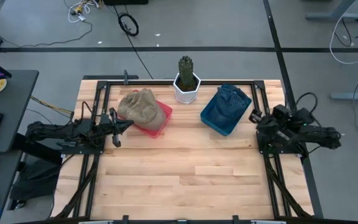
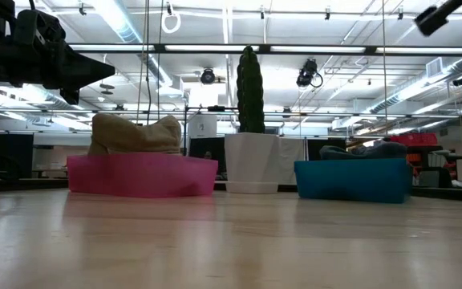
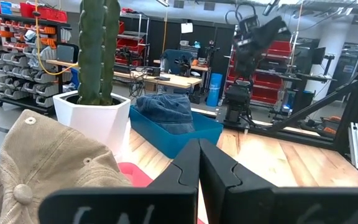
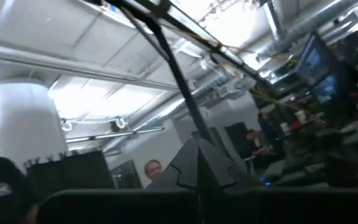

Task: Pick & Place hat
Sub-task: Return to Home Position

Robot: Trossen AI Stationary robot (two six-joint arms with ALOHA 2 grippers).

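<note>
Covered and uncountable
The brown cap (image 1: 143,106) covers most of the red bin (image 1: 161,123); blue caps (image 1: 232,99) pile in the blue bin (image 1: 213,122), their number untellable.

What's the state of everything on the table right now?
brown cap: in red bin, heaped above rim
blue cap: in blue bin, count unclear
cactus pot: upright, between the bins
left gripper: shut, empty, beside red bin
right gripper: shut, empty, at table's right edge

Grey floor (image 1: 229,25) with loose cables (image 1: 128,25), bright ceiling strip lights (image 2: 123,20), storage racks (image 3: 17,56) and workbenches (image 3: 166,79) behind.
</note>
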